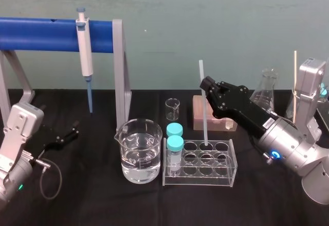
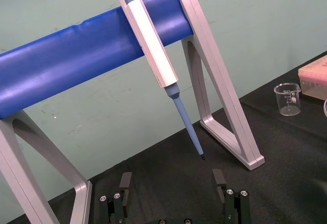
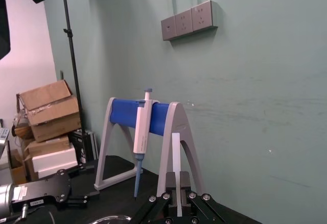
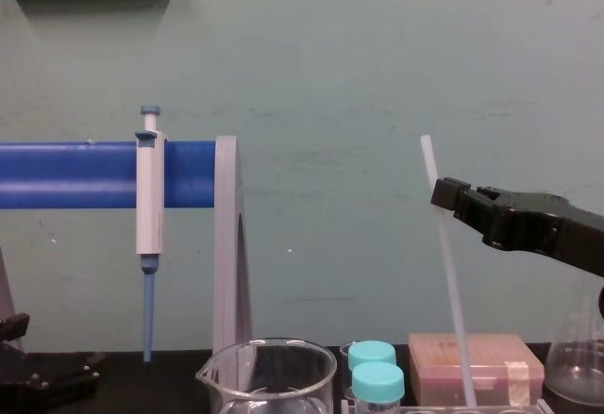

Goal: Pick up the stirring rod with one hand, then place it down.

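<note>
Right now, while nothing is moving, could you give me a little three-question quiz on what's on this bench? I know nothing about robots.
1. True or false: the left gripper, parked open by the stand, holds the stirring rod.
2. The pipette is: A hanging on the blue bar; B lying flat; C dipped in water.
3. How many teal-capped vials stand in the rack?
Key: 1 false, the right gripper grips it; 2 A; 3 two.
</note>
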Controlling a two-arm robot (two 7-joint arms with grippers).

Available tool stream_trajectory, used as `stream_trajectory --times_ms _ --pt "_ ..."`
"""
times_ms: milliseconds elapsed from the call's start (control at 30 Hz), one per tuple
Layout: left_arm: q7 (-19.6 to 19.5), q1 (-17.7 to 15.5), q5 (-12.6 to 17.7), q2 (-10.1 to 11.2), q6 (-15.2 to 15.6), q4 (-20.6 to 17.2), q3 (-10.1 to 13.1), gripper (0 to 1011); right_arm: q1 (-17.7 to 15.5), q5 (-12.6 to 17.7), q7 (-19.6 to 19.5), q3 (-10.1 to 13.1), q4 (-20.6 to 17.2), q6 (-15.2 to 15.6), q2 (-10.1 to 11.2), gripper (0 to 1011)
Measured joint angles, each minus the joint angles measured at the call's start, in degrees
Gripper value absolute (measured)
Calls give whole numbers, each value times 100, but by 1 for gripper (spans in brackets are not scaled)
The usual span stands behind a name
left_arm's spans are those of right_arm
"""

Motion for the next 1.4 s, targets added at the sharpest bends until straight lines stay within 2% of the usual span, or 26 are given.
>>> stream_trajectory --times_ms 500,1400 --pt "0 0 0 0 0 0 0 1000 -55 -276 -148 -85 184 -292 -67 46" --pt "0 0 0 0 0 0 0 1000 -107 -335 -39 15 772 -709 -392 46"
